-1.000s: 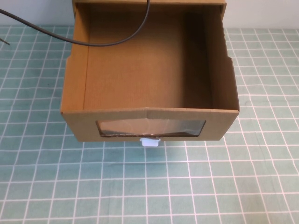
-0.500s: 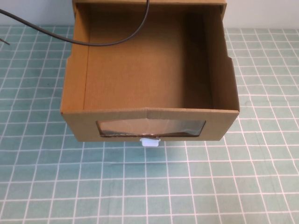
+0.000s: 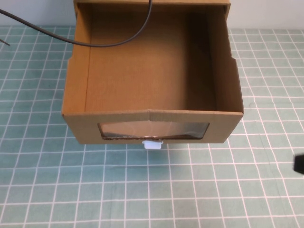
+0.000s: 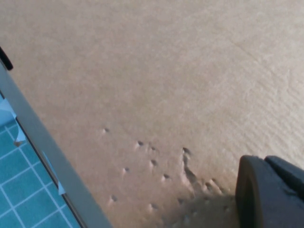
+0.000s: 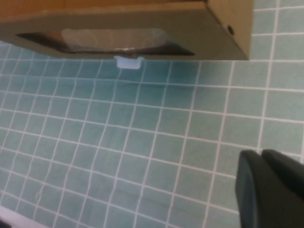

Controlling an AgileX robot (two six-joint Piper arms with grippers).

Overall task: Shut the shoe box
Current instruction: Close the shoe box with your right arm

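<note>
Gaping shoe box (image 3: 152, 76) drawer pulled out; right hand (image 3: 299, 164) at mat's right edge, left hand (image 4: 268, 192) against cardboard, grips unreadable.

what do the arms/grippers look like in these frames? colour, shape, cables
Little shows. The right gripper appears as a matte black, rounded, blocky finger over the green grid mat; from above it is only a black sliver at the table's right edge. The left gripper shows the same black, rounded moulded finger against plain brown cardboard. A thin black cable loops over the shoe box. No markings visible.
</note>
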